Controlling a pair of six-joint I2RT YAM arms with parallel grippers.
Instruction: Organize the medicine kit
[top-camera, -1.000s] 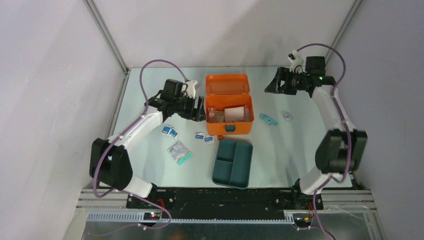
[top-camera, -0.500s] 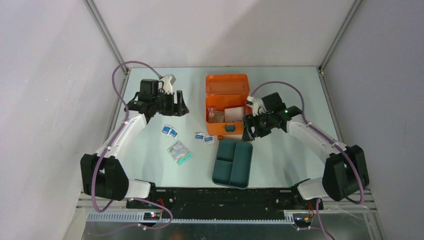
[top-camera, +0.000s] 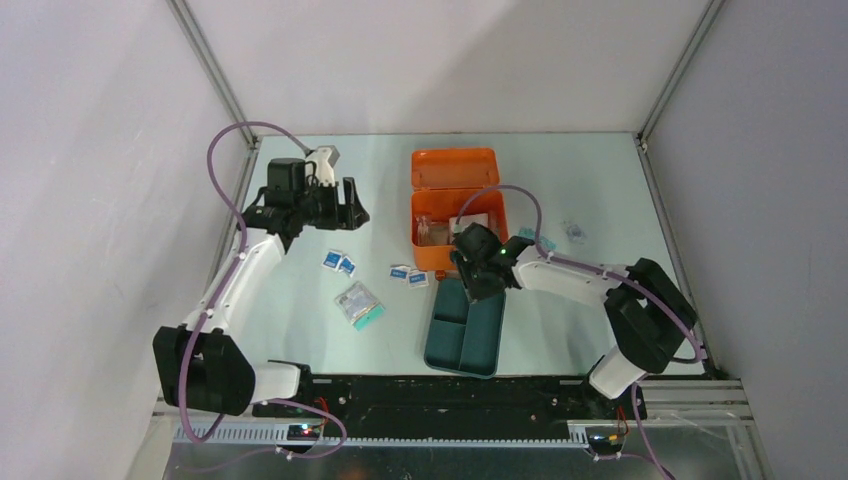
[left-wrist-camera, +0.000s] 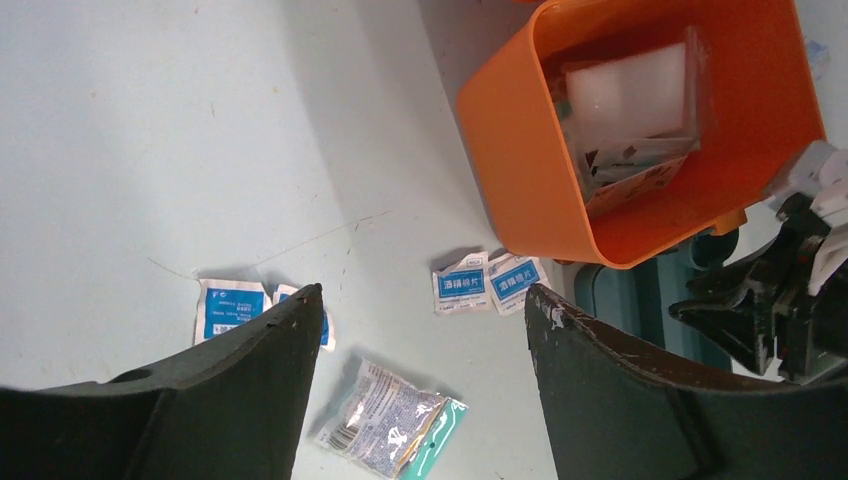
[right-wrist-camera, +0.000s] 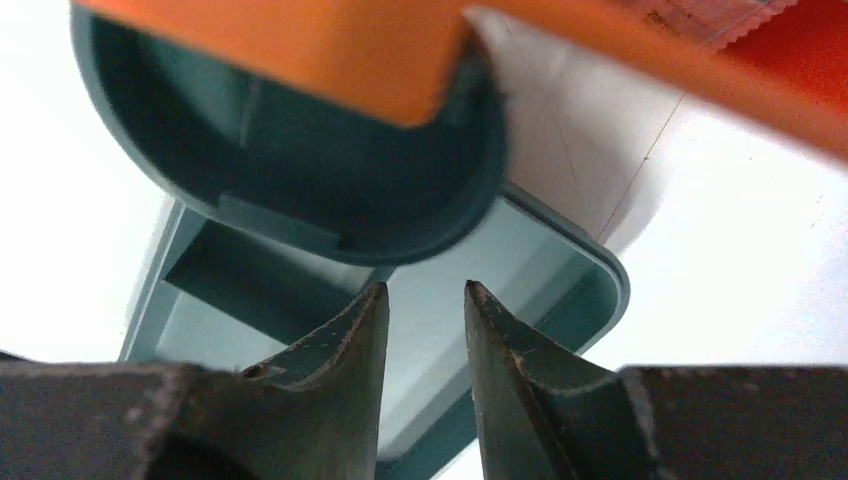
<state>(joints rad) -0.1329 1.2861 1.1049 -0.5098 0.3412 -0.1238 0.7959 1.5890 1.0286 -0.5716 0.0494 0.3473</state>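
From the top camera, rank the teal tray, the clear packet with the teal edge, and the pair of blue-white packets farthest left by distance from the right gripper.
1. The teal tray: directly under and in front of the right gripper.
2. The clear packet with the teal edge: to its left, mid-table.
3. The blue-white packet pair: farther left, toward the left arm.

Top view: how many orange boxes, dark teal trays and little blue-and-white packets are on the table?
Bright orange plastic box, hinged lid open: 1
Flat dark teal plastic compartment tray: 1
Small blue-and-white flat packets: 4
Total: 6
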